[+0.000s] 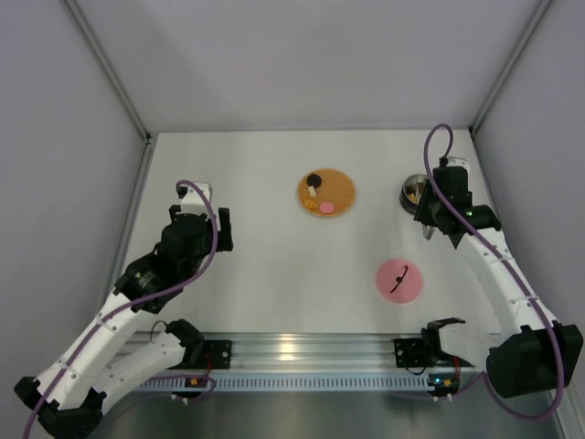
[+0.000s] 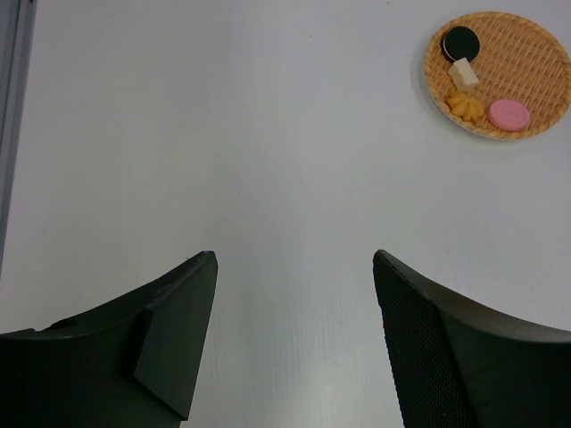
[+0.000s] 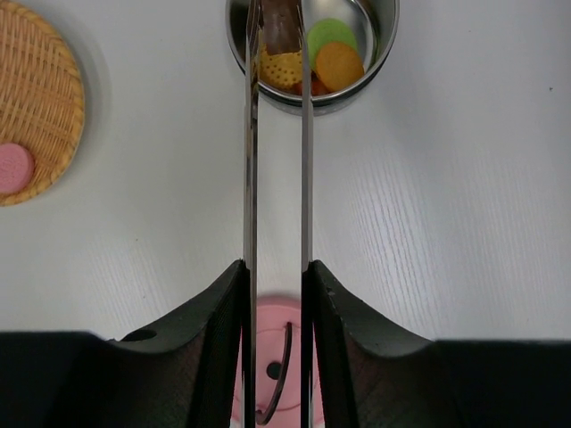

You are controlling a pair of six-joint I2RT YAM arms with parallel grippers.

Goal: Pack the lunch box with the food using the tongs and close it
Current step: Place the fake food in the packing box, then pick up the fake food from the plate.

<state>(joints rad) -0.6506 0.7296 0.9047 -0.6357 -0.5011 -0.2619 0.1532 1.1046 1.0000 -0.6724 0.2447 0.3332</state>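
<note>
White matte bench (image 1: 274, 265), faintly ribbed, is sitting between plain grey walls.

Lunch box (image 3: 379, 49), a round polished-steel bowl, is standing near the far right corner. Food (image 3: 339, 64) is lying inside: green disc (image 3: 332, 36), orange disc, yellow dotted piece (image 3: 281, 67).

Right arm is reaching along the right edge, elbow bent, right gripper (image 3: 277, 285) pointing at the box. Its black fingers are pressing from outside on the tongs (image 3: 251, 178), two slim mirror-bright blades running nearly parallel with a narrow gap. Tips are dipping over the rim with a brown piece (image 3: 282, 22) between them; pinched or loose, cannot tell.

Pink lid (image 1: 399, 279), a flat disc with a dark handle, is lying right of centre, toward the near edge.

Round woven straw mat (image 2: 526, 62), far-centre, is carrying a black round cookie (image 2: 461, 42), white block (image 2: 463, 72), orange flower-shaped biscuit (image 2: 465, 105) and pink disc (image 2: 509, 113).

Left arm is folding by the left edge, left gripper (image 2: 294, 267) hovering over bare bench, jaws spread wide, gripping nothing.
</note>
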